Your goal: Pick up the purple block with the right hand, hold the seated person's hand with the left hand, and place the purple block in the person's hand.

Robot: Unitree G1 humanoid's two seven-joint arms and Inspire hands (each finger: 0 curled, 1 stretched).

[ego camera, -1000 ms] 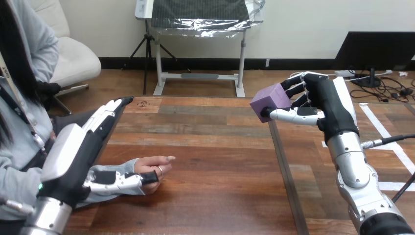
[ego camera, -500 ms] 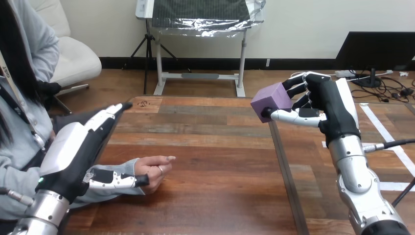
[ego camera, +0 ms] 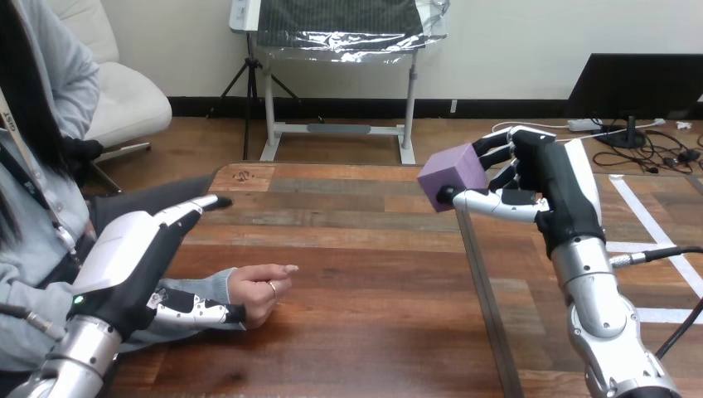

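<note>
Sleeve just behind the person's hand partly covered by the left hand; thumb contact with it cannot be told. Well right of the person's hand, block: rear faces hidden by fingers of the right hand. The left forearm and right forearm are cut by the bottom edge.

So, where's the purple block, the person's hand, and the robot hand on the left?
purple cube-shaped block (ego camera: 446, 176): head view, on its front face.
person's hand (ego camera: 260, 290): head view, on its middle.
left robot hand (ego camera: 126, 247): head view, on its white back shell.
</note>
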